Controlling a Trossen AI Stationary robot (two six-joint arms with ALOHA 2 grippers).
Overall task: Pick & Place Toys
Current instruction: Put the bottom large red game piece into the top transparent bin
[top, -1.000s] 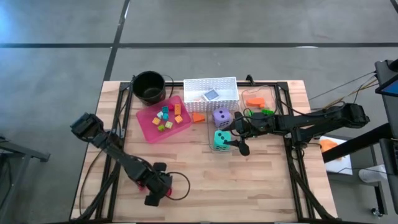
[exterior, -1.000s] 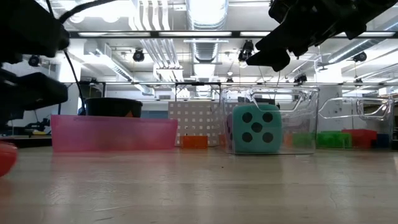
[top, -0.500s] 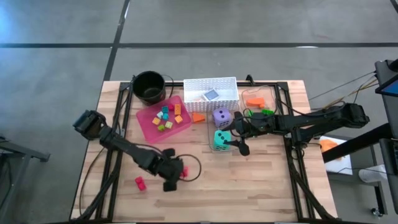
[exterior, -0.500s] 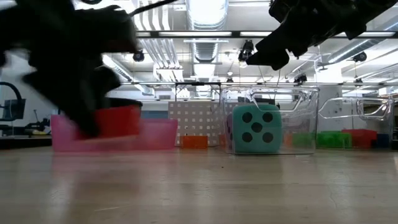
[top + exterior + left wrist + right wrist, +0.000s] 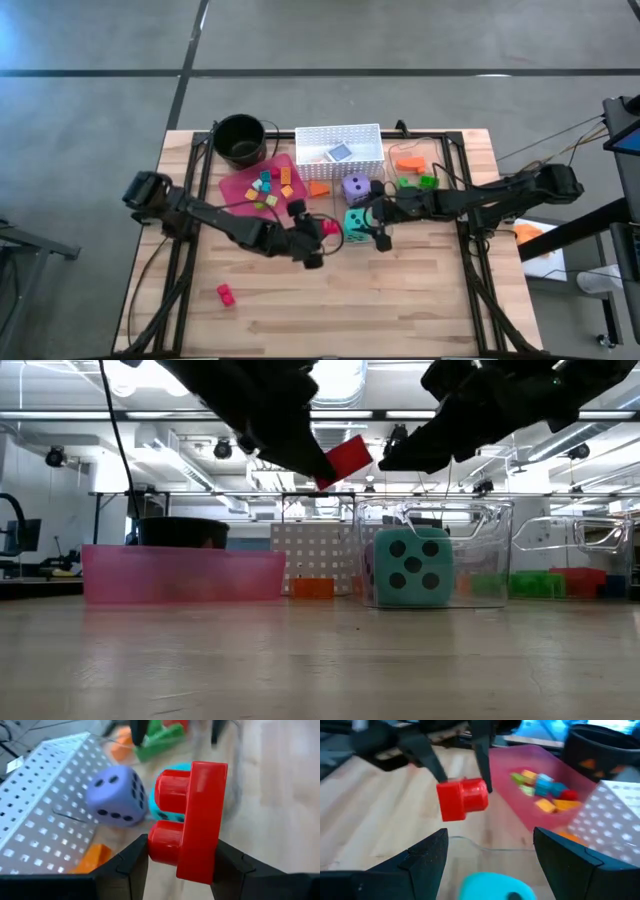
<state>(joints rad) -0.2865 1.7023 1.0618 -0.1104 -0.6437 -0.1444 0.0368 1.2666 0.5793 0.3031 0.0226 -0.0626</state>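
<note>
Above the pale wooden table (image 5: 400, 300), left tool (image 5: 322, 232) clamps a red brick (image 5: 348, 459); right tool (image 5: 378, 222) gapes wide.

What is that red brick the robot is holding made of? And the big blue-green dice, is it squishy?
The red brick looks like hard, glossy plastic: smooth faces, moulded round studs, a light sheen. The teal die looks matte with rounded corners, so it may be soft foam or rubbery plastic; nothing presses it, so squishiness cannot be told.
</note>
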